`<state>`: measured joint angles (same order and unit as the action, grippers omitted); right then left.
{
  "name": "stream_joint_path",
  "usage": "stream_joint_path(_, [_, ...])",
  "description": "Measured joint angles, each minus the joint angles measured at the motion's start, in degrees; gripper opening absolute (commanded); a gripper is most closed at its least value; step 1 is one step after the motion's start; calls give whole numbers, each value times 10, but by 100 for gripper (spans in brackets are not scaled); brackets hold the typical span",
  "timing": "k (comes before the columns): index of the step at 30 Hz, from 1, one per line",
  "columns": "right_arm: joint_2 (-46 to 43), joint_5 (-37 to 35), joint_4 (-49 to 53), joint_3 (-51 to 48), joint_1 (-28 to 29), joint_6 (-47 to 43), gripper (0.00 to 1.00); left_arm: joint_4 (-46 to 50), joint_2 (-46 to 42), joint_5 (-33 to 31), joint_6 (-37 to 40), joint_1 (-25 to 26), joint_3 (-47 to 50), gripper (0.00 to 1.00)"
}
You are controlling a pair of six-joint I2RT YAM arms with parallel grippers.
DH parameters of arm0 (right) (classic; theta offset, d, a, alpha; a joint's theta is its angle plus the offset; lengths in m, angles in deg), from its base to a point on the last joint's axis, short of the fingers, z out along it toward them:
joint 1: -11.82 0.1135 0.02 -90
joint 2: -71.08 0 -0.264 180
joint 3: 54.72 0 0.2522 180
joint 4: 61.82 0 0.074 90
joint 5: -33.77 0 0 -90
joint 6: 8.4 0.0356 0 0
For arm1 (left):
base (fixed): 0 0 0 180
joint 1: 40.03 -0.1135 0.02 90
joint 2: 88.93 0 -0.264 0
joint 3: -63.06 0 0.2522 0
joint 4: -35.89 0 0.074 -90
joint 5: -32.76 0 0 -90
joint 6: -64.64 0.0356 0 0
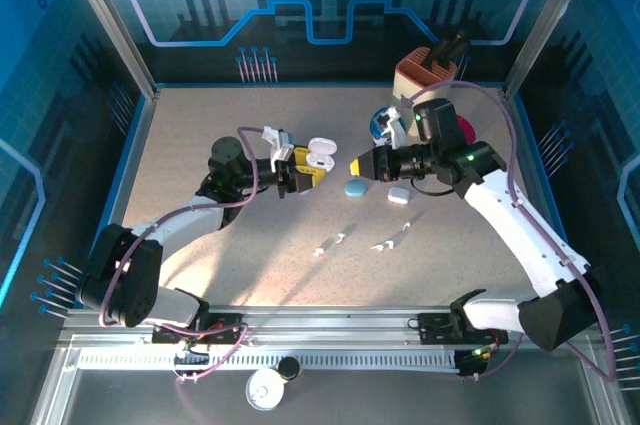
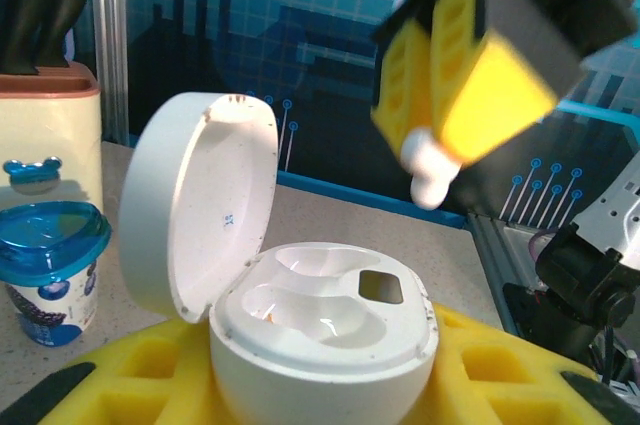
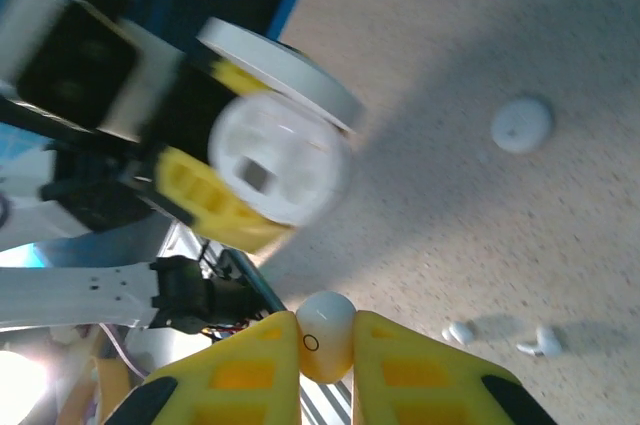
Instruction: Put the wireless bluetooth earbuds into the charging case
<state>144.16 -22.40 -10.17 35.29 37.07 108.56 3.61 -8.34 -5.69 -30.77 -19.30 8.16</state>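
Observation:
My left gripper [image 1: 306, 164] is shut on an open white charging case [image 2: 322, 337]. The case's lid [image 2: 205, 200] stands up and both of its wells look bare. My right gripper [image 3: 327, 343] is shut on a white earbud [image 3: 326, 333] and hovers just right of the case, apart from it. In the left wrist view the earbud [image 2: 431, 169] pokes out of the right gripper's yellow fingers [image 2: 470, 85], above and right of the case. Several loose earbuds lie on the table, among them three [image 1: 320, 250], [image 1: 380, 245], [image 1: 407, 228].
A closed blue case [image 1: 356, 187] and a closed white case [image 1: 399, 195] lie under the right gripper. A knife block [image 1: 425, 70] and a blue-lidded cup [image 2: 50, 265] stand at the back right. Blue walls enclose the table.

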Motion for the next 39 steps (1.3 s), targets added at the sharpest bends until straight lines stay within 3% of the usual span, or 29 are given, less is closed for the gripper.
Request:
stream_joint_path(14, [60, 4, 5, 72, 54, -35, 13, 34, 0, 17, 40, 19, -16, 37])
stream_joint_path(31, [69, -38, 21, 73, 55, -50, 13, 10, 0, 22, 24, 19, -16, 38])
stream_joint_path(39, [72, -38, 19, 65, 55, -49, 19, 4, -1, 22, 23, 20, -16, 38])
